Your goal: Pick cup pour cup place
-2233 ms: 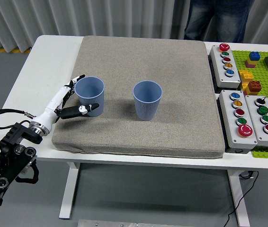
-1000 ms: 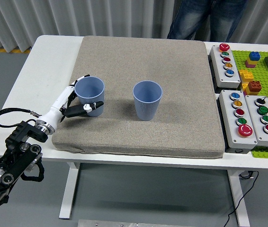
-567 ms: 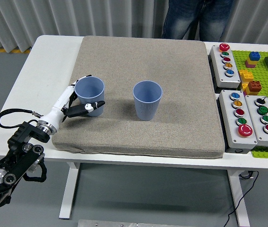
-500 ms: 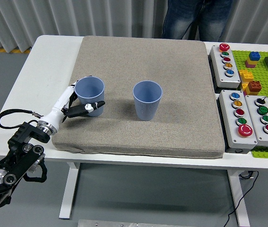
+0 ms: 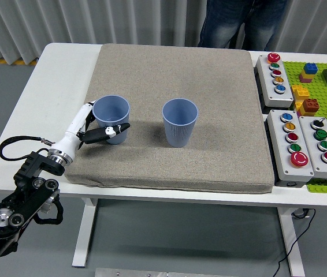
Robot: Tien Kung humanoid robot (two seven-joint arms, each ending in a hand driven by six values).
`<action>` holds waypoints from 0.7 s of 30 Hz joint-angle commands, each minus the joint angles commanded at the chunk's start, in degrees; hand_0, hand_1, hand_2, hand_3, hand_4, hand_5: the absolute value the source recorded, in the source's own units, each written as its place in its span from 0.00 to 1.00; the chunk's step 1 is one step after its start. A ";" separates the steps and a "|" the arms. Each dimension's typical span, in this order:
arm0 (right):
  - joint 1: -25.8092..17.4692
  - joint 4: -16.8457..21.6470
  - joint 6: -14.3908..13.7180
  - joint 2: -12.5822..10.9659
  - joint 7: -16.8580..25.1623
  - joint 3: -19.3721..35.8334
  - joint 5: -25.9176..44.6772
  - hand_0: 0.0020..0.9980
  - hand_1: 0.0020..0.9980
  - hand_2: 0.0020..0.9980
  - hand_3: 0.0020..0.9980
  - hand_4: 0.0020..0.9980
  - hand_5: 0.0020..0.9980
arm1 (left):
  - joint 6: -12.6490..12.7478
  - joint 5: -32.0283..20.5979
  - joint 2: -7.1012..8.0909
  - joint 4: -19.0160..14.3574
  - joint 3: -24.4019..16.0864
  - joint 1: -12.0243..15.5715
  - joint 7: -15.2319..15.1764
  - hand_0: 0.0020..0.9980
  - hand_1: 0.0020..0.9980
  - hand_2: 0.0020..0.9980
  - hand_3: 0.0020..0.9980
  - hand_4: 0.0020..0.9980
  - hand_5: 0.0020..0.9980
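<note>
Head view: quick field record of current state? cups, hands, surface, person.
left hand: fingers wrapped around left blue cup, thumb across its front
left blue cup: upright on the grey mat
right blue cup: upright, mat centre, untouched
right hand: not in view
table right side: button boxes, green brick plate
person: standing at far edge, hands not visible

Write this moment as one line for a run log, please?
stage: pick | left robot hand: closed around left blue cup, cup upright on grey mat | right blue cup: upright, untouched | right arm: out of view
</note>
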 joint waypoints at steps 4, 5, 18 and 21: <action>-0.12 0.00 0.07 0.00 0.01 0.07 -0.17 0.65 0.65 0.59 0.60 0.00 0.13 | 0.21 -0.05 -0.05 0.00 0.15 0.17 -0.07 0.62 0.52 0.55 0.55 0.95 0.25; -0.18 0.00 0.08 0.01 0.00 0.08 -0.23 0.65 0.65 0.59 0.60 0.00 0.13 | 0.32 -0.04 -0.06 -0.06 0.09 0.28 -0.13 0.62 0.52 0.55 0.55 0.95 0.25; -0.13 -0.05 -0.01 -0.13 0.11 -0.07 0.25 0.65 0.65 0.59 0.60 0.00 0.12 | 0.06 4.77 1.91 -3.50 -1.33 -0.04 0.24 0.59 0.50 0.54 0.53 0.95 0.24; -0.08 -0.08 -0.14 -0.19 0.16 -0.30 0.79 0.65 0.65 0.59 0.60 0.00 0.12 | -0.63 5.90 2.96 -4.08 -1.20 -0.92 0.58 0.59 0.50 0.54 0.53 0.94 0.23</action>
